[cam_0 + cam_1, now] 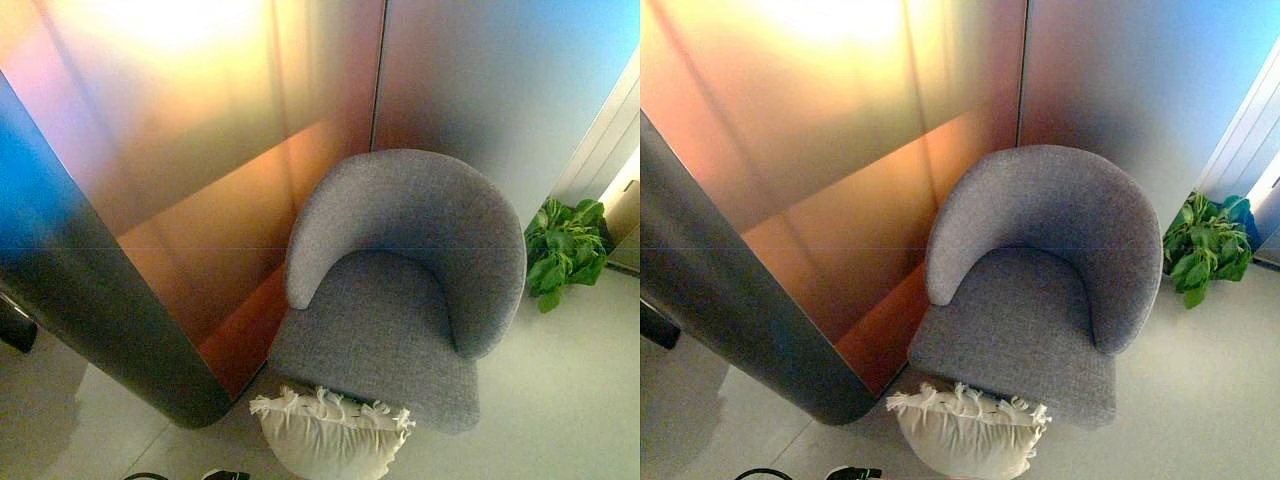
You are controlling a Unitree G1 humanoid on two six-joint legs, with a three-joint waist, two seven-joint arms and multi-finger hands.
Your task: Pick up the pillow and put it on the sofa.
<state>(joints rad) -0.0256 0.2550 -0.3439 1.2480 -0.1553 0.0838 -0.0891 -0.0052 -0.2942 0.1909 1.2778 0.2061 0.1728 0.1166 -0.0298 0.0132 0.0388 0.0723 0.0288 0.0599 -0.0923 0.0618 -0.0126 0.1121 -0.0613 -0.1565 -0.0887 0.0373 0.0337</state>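
A cream fringed pillow (330, 435) lies on the floor (560, 400) against the front edge of the grey sofa (400, 290). Neither hand shows, so finger state cannot be told. Right of the sofa stands a green plant (565, 250), with a glossy wall (200, 150) behind

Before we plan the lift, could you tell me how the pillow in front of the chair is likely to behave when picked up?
The pillow looks plump and soft, so it will probably sag and dent rather than stay stiff. It seems light for its bulk. Its fringed edge looks floppy, and its cloth cover seems unlikely to slip. Neither hand is in view.
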